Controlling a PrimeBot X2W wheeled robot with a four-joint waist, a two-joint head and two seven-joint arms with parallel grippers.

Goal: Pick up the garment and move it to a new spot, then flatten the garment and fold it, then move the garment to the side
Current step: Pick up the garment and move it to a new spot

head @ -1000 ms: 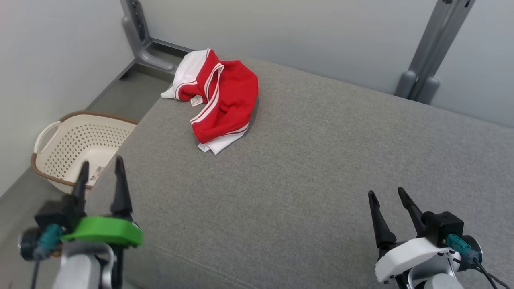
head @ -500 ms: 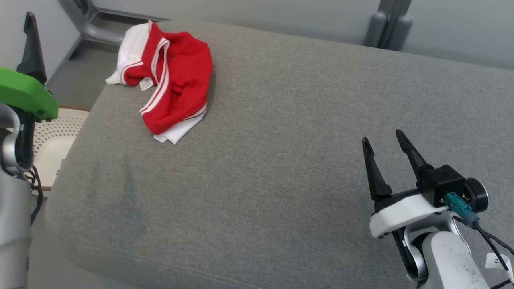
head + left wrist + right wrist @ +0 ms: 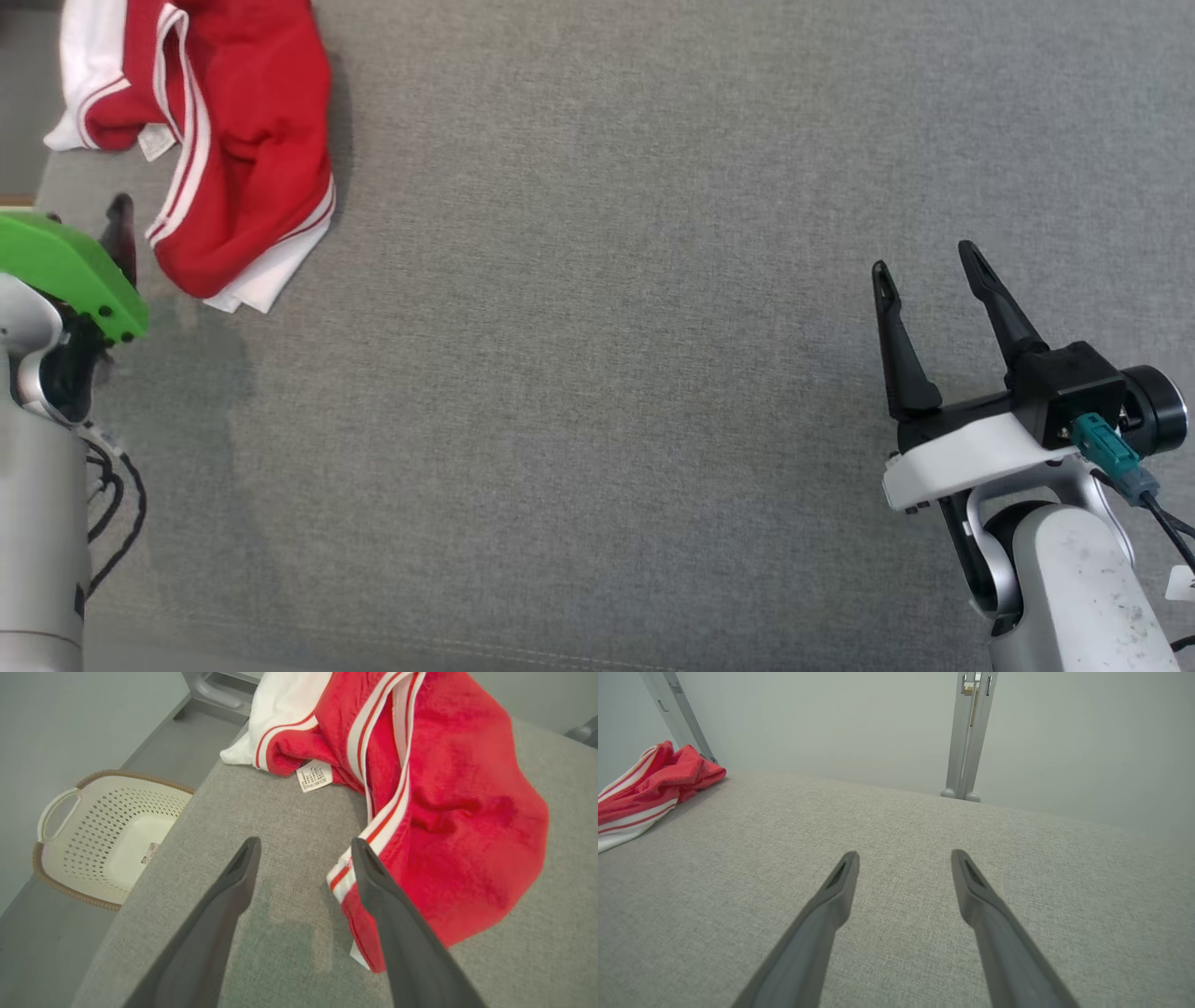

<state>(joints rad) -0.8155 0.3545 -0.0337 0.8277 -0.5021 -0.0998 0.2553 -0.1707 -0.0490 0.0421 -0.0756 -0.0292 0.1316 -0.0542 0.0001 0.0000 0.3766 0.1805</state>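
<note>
Nearing garment, L hand open, was well apart earlier.

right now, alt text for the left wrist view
The open left tool hangs over a grey cushion, one finger beside the hem of a crumpled red and white garment. A cream basket sits on the floor beside the cushion.

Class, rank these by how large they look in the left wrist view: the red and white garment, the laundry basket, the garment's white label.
1. red and white garment
2. laundry basket, though it lies farther off, so its true size is unsure
3. white label, clearly smallest
</note>
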